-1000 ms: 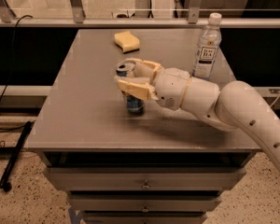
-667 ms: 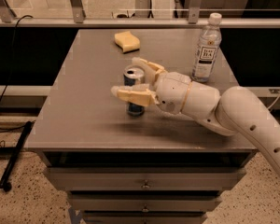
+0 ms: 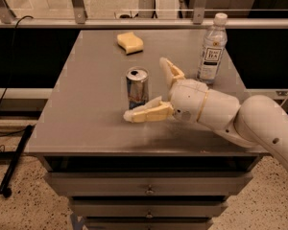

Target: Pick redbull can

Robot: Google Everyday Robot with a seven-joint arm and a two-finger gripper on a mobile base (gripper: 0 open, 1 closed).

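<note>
The redbull can (image 3: pixel 137 87) stands upright near the middle of the grey table (image 3: pixel 86 123), silver and blue with its silver top showing. My gripper (image 3: pixel 151 91) is open at the can's right side. One finger (image 3: pixel 146 113) lies in front of the can's base, the other finger (image 3: pixel 169 71) reaches behind and to the right. The can stands at the mouth of the fingers, and neither finger presses on it.
A clear plastic bottle (image 3: pixel 212 49) with a white cap stands at the back right. A yellow sponge (image 3: pixel 130 42) lies at the back middle. The table sits on a drawer cabinet (image 3: pixel 146 190). A railing (image 3: pixel 134 22) runs behind it.
The gripper has let go of the can and drawn back to the right with its fingers spread. The can now shows except for part of its base and stands free.
</note>
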